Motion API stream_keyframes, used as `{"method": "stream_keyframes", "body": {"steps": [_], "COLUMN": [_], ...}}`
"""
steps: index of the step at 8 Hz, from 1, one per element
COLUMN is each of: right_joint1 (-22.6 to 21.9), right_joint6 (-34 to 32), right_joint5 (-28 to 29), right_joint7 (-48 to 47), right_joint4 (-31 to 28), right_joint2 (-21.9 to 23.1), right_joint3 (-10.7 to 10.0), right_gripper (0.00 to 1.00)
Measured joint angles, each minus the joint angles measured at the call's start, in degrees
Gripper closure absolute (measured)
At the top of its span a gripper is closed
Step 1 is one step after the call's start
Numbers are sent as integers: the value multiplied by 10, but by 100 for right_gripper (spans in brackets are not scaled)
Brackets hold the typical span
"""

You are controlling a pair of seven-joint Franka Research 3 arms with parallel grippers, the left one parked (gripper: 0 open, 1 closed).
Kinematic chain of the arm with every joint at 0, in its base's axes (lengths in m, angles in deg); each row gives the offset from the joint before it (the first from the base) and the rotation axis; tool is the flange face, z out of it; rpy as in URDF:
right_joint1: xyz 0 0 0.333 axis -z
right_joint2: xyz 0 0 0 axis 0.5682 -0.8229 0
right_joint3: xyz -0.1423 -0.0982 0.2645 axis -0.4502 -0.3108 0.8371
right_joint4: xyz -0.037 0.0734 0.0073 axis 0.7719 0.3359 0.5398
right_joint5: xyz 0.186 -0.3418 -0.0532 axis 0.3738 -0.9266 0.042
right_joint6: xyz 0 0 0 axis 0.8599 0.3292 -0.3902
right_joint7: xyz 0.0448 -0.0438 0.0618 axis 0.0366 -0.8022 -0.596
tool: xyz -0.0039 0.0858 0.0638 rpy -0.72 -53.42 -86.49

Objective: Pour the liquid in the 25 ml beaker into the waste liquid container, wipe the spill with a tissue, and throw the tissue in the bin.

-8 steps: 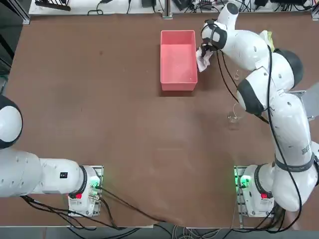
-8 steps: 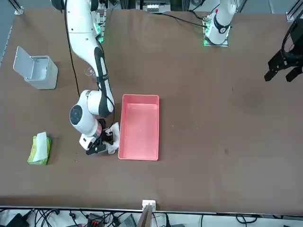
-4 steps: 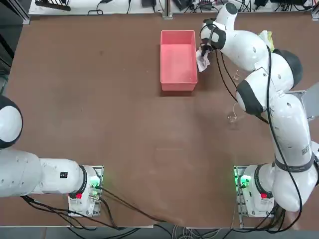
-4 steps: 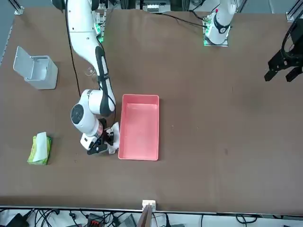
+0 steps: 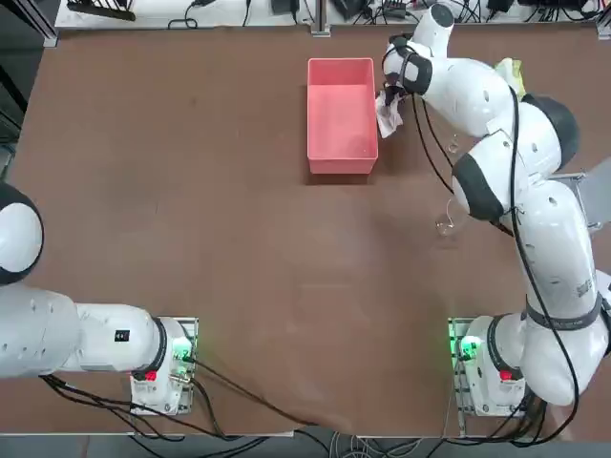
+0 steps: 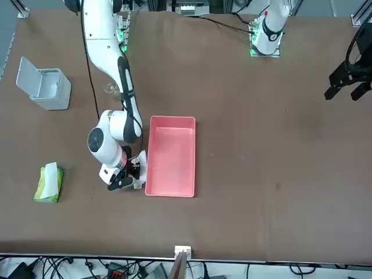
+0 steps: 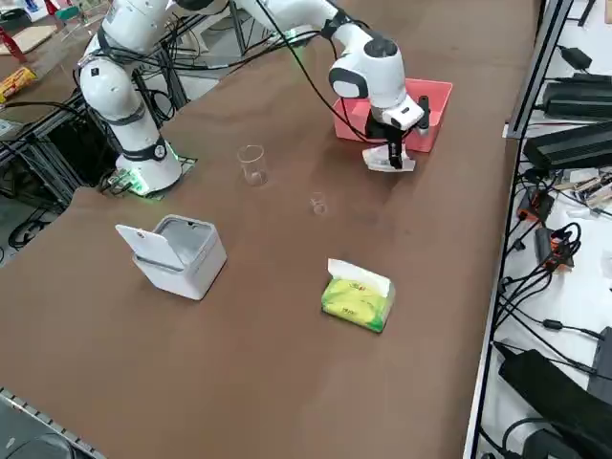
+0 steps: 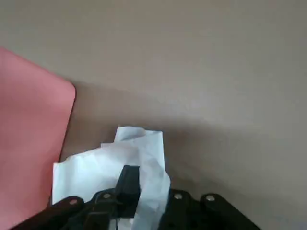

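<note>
Beside pink tray (image 6: 170, 157), end effector (image 8: 144, 206) gripping tissue (image 8: 103, 170)

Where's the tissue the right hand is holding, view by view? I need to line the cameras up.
Top: tissue just right of the tray, in the upper part.
Front: by the tray's left edge, under the right hand, left of centre.
Right side: upper right, below the tray's near edge.
Right wrist: between and around the hand's fingers, beside the tray.
Shared landmark: the pink tray, next to the tissue in all four.
</note>
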Motion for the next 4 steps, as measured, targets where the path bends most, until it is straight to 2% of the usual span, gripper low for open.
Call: {"method": "stream_keyframes", "body": {"steps": [4], "right_joint1": [-38], "right_joint6": [-31], "right_joint5": [0], "right_joint7": [0], "right_joint4": [6], "right_joint2": [3], "right_joint3": [-62], "right_gripper": [95]}}
